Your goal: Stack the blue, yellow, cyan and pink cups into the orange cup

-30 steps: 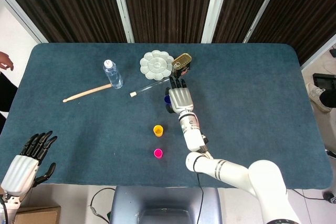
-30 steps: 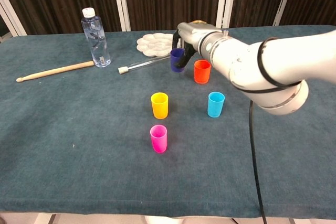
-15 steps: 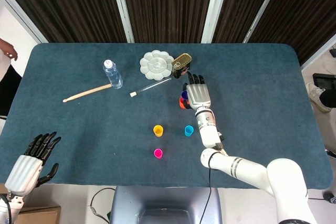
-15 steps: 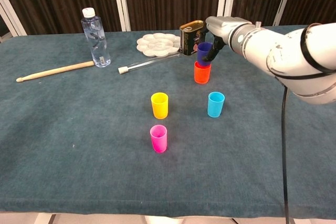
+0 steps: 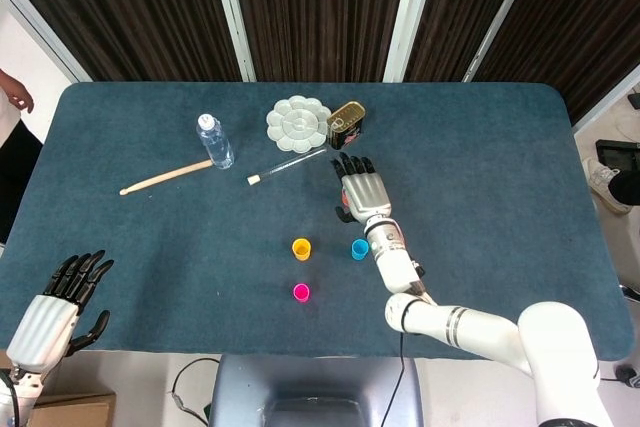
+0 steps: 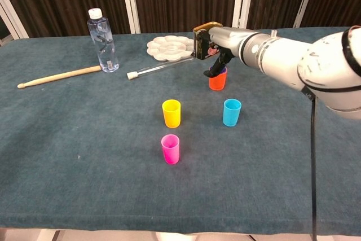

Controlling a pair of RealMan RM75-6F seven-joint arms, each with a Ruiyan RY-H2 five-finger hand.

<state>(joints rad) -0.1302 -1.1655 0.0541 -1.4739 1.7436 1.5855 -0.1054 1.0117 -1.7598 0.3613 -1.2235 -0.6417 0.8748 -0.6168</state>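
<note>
Left hand (image 5: 52, 302): off the table's front-left corner, fingers spread, holding nothing.
Wooden stick (image 6: 59, 76), water bottle (image 6: 101, 40) (label unreadable): back-left of the table (image 6: 67, 156).
Glass tube (image 6: 159, 68), white palette (image 6: 168, 47), tin can (image 6: 204, 39) (print unreadable): back centre.
Yellow cup (image 6: 171, 113), pink cup (image 6: 170, 149): centre, upright, pink nearer the front edge.
Orange cup (image 6: 216, 80): before the can; blue cup (image 6: 219, 72) seated inside, rim showing.
Right hand (image 6: 219, 46): over the orange cup, dark fingers (image 6: 216, 65) on the blue cup's rim; grip cannot be judged.
Cyan cup (image 6: 232, 112): right of yellow.
</note>
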